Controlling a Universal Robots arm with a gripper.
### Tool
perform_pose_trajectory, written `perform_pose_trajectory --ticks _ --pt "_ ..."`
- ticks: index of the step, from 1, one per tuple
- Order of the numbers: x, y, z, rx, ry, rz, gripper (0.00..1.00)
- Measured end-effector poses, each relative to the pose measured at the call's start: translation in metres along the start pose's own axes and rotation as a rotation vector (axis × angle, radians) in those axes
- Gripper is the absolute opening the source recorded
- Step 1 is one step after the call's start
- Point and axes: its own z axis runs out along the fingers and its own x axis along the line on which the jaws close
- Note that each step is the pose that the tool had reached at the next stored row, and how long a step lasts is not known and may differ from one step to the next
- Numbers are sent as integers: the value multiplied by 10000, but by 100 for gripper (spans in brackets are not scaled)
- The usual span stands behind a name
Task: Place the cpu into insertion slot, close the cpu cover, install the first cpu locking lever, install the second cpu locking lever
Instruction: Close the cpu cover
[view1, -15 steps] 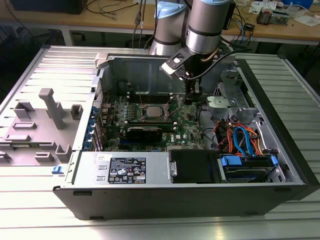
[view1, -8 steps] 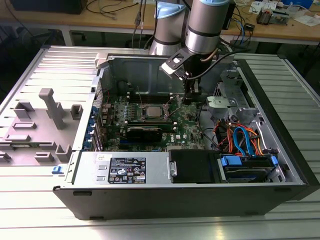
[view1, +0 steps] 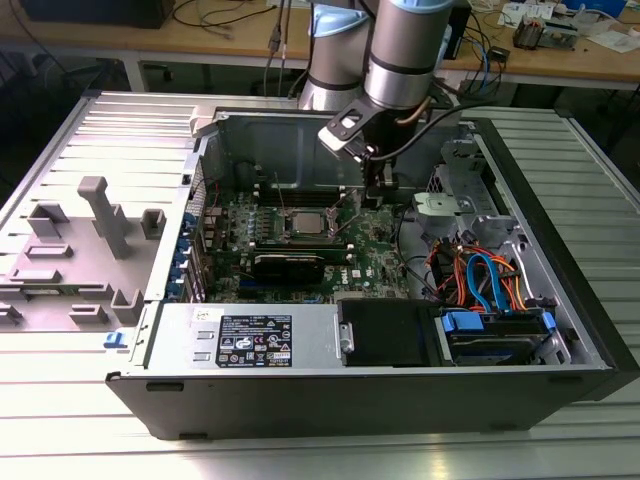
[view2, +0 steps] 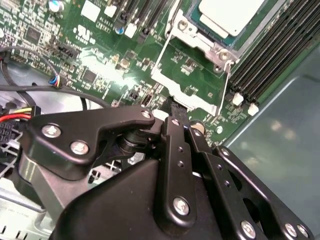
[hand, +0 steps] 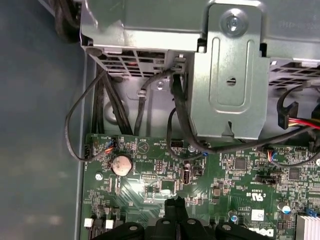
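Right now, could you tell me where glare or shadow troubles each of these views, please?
In the exterior view, light glares off the ribbed metal table. In the second wrist view, the top of the cpu is washed pale and the black pincer reads dark. In the first wrist view, a sheen lies on the green board and the case wall is dim.

The place is a robotics or electronics lab. An opened desktop computer case (view1: 380, 400) lies on a ribbed metal table (view1: 300, 460), and an industrial robot arm (view1: 405, 50) reaches in over its motherboard (view1: 380, 255). Grey plastic fixtures (view1: 95, 215) stand at the exterior view's left. On the far side, a wooden workbench (view1: 230, 35) carries loose cables (view1: 485, 50) and small electronic parts (view1: 530, 35).
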Motion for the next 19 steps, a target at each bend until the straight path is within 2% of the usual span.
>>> perform_pose_trajectory --ticks 3,13,19 --pt "3 -38 1 0 2 -4 11" --pt "3 -40 1 0 2 -10 11" --pt "7 -96 3 0 2 -11 11"
